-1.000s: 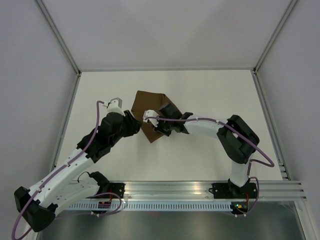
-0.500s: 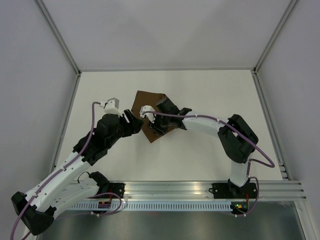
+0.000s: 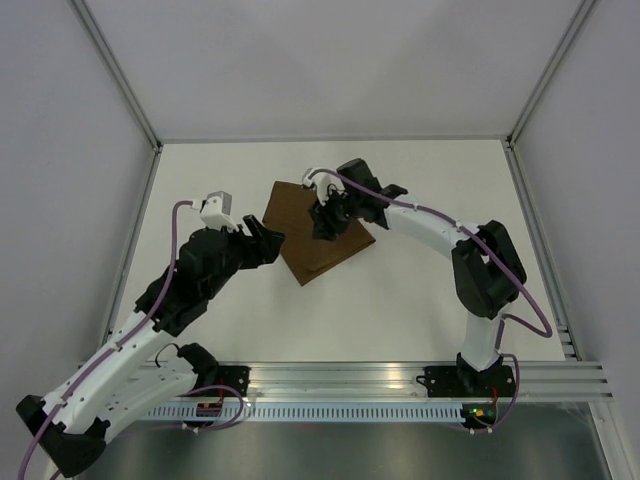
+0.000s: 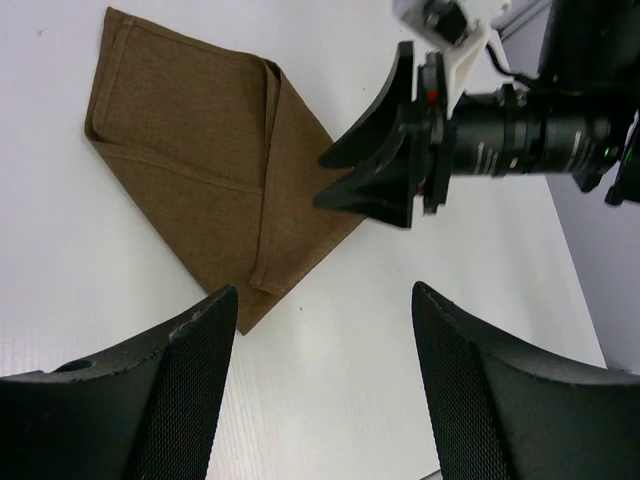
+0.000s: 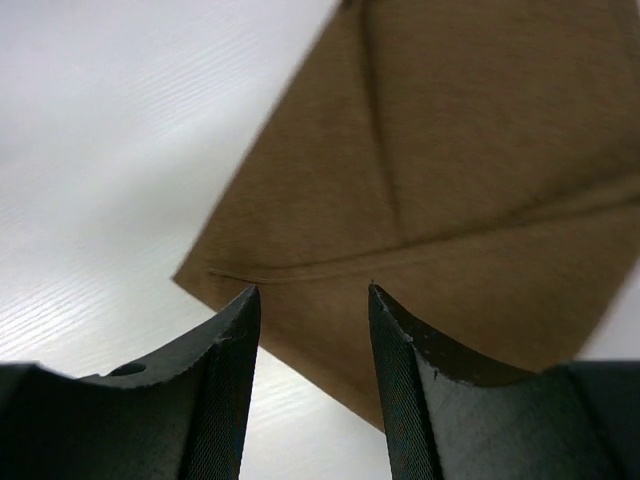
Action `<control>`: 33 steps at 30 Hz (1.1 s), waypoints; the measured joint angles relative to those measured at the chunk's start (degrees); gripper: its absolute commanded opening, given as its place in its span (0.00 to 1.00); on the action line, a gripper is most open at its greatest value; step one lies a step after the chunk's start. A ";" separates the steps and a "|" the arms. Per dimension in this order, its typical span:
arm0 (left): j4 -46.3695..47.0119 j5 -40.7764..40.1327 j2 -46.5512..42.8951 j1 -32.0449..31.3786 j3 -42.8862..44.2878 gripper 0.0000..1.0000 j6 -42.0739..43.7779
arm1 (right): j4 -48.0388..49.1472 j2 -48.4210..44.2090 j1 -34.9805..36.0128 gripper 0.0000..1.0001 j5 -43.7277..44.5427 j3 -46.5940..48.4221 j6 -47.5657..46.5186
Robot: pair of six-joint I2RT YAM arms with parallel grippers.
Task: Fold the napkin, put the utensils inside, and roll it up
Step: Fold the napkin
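The brown napkin [image 3: 318, 243] lies folded flat on the white table, with fold lines and a hem showing in the left wrist view [image 4: 205, 185] and the right wrist view [image 5: 470, 170]. My left gripper [image 3: 268, 238] is open and empty just left of the napkin's left edge; its jaws [image 4: 325, 300] stand wide apart over bare table. My right gripper [image 3: 324, 218] is open and empty above the napkin's far part, its jaws [image 5: 313, 290] over the cloth near an edge. It also shows in the left wrist view [image 4: 372, 172]. No utensils are in view.
The white table [image 3: 400, 310] is walled by grey panels with metal posts at the far corners [image 3: 158, 145]. A metal rail [image 3: 400, 378] runs along the near edge with both arm bases on it.
My right gripper has moved from the napkin's near part up to its far side. The raised flap now lies flat. My left gripper shifted slightly toward the far side.
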 measured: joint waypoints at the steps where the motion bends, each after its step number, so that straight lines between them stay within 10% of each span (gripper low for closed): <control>1: 0.66 0.26 0.74 0.00 0.28 0.75 0.90 | -0.04 0.00 -2.54 0.53 -0.57 0.52 0.85; 15: 7.82 -3.63 27.12 -12.76 4.20 0.76 19.39 | -3.48 -0.31 -30.91 0.50 -9.90 -1.49 7.34; 25: 11.37 -11.91 50.01 -20.46 13.27 0.76 34.42 | -5.51 -0.15 -32.48 0.49 -11.45 -4.94 7.26; 33: 5.62 -22.99 51.87 -15.76 16.81 0.73 22.29 | -5.27 4.72 -31.74 0.39 -8.17 -1.90 7.41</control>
